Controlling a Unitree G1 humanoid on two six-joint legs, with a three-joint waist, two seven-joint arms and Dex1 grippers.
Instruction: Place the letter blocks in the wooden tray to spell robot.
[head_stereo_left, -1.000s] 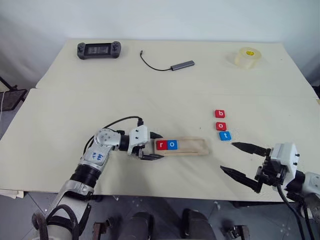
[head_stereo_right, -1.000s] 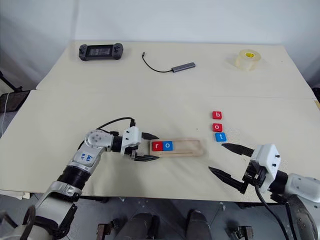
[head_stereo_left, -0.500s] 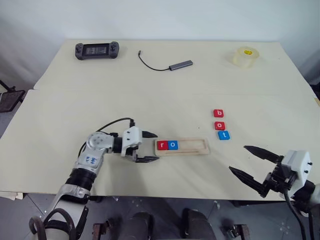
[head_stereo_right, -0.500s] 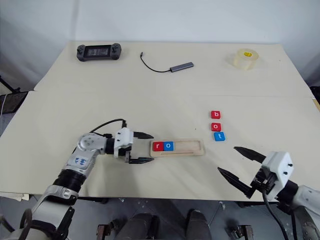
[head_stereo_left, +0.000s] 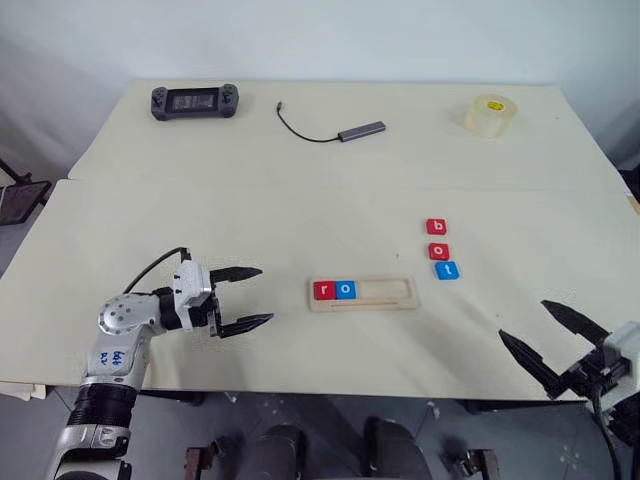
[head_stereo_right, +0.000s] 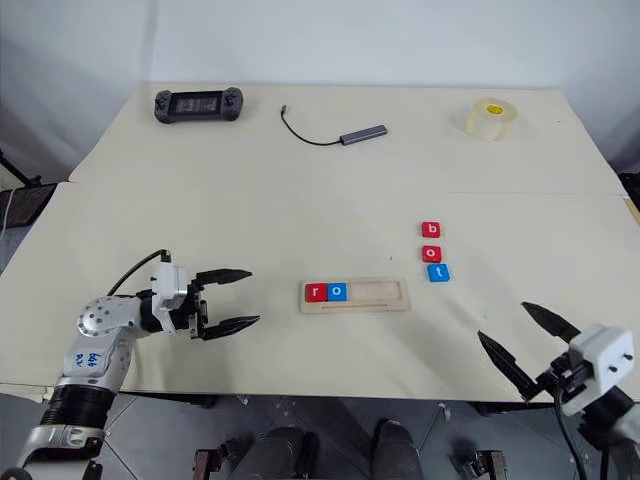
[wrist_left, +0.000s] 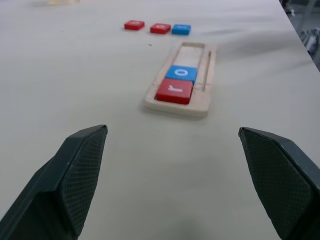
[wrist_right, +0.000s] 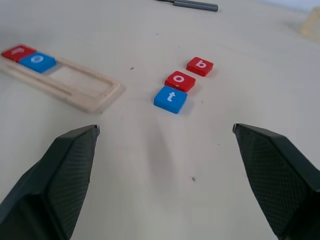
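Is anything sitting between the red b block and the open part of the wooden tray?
Nothing visible. Bare table lies between the red b block and the wooden tray, whose slot past the r and o tiles is free.

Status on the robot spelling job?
Both pincers open, empty: left, right. Tray holds r, o. Tiles b, o, t wait on table. Nothing blocking.

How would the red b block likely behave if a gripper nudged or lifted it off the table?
The red b block looks flat and square-edged, so it would probably slide rather than roll or tip. It seems small and stiff, likely light. Lying low on the table, it may be awkward to pinch.
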